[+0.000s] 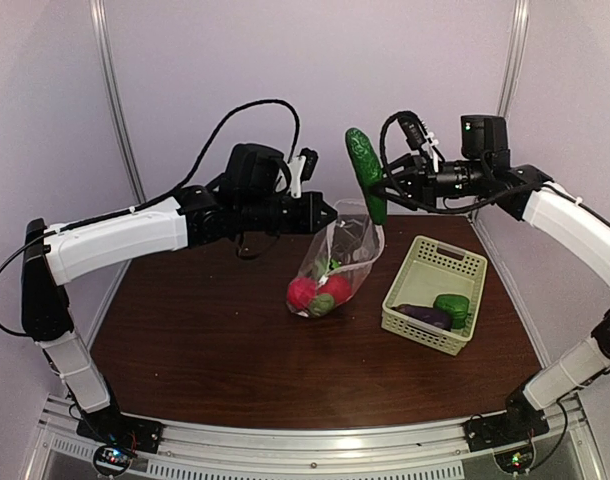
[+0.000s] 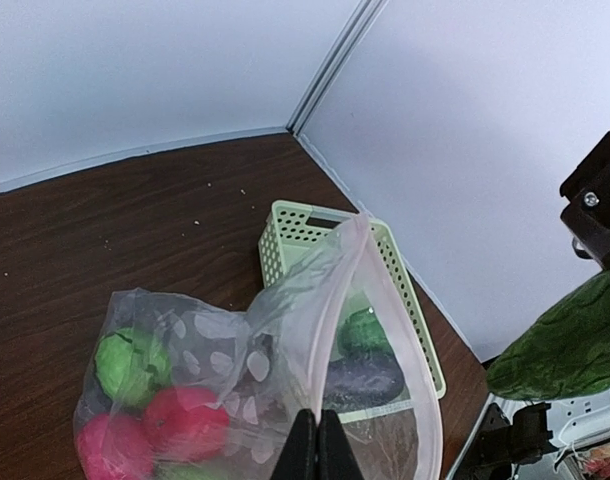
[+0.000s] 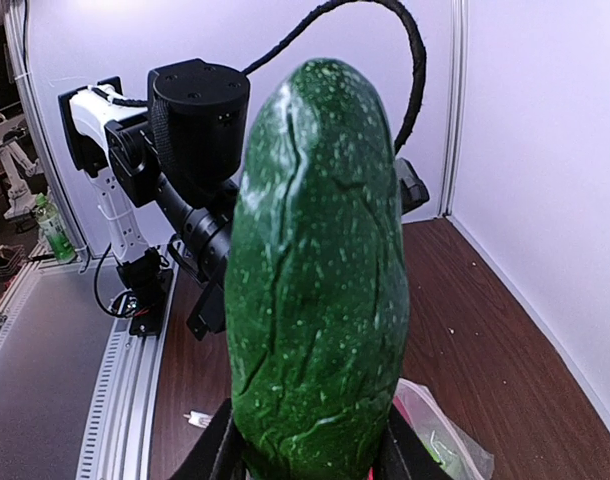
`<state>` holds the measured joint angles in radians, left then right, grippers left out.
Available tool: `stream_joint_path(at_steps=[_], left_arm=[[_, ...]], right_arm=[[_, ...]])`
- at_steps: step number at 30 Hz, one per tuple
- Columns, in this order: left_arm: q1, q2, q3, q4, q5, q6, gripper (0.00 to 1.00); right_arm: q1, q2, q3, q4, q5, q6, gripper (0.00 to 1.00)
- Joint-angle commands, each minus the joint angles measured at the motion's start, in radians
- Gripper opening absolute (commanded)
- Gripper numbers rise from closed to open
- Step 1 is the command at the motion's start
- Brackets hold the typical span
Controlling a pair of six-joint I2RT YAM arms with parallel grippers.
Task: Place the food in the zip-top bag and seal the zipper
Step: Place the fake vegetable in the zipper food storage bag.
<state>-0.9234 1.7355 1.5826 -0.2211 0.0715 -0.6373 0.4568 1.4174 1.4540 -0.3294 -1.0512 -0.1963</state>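
The left fingers (image 2: pixel 315 452) are closed tight on the mouth edge of the zip-top bag (image 1: pixel 337 262), holding it up while its bottom rests on the surface (image 1: pixel 205 330) near the middle. The mouth gapes open. Inside lie two red round pieces (image 1: pixel 303 292) and some green ones. The right fingers (image 1: pixel 386 186) grip a green toy cucumber (image 1: pixel 365 165) nearly upright, its lower end by the bag's mouth. To the right, a pale green basket (image 1: pixel 413 322) holds a dark purple piece (image 1: pixel 423 314) and a green piece (image 1: pixel 452 306).

Both arms raised and reaching inward, left claw (image 1: pixel 330 213) pinched tight, right claw (image 1: pixel 375 187) clamped part-way.
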Motion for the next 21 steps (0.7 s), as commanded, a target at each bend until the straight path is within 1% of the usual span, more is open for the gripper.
stream_joint_path(at_steps=[1,6,11,13,16,21], left_arm=[[0.008,-0.023,0.027,0.079,0.042,-0.034,0.00],[0.008,-0.034,0.029,0.103,0.064,-0.047,0.00],[0.009,-0.052,0.034,0.126,0.079,-0.062,0.00],[0.010,-0.063,0.034,0.132,0.078,-0.065,0.00],[0.014,-0.081,0.029,0.136,0.073,-0.064,0.00],[0.018,-0.116,0.001,0.148,0.055,-0.067,0.00]], right_arm=[[0.022,0.016,-0.026,0.178,-0.058,0.104,0.20],[0.024,0.031,-0.089,0.265,-0.043,0.116,0.19],[0.025,0.049,-0.120,0.277,-0.036,0.084,0.19],[0.024,0.050,-0.136,0.279,-0.024,0.067,0.21],[0.025,0.053,-0.154,0.269,-0.008,0.047,0.29],[0.025,0.060,-0.169,0.255,0.003,0.032,0.32]])
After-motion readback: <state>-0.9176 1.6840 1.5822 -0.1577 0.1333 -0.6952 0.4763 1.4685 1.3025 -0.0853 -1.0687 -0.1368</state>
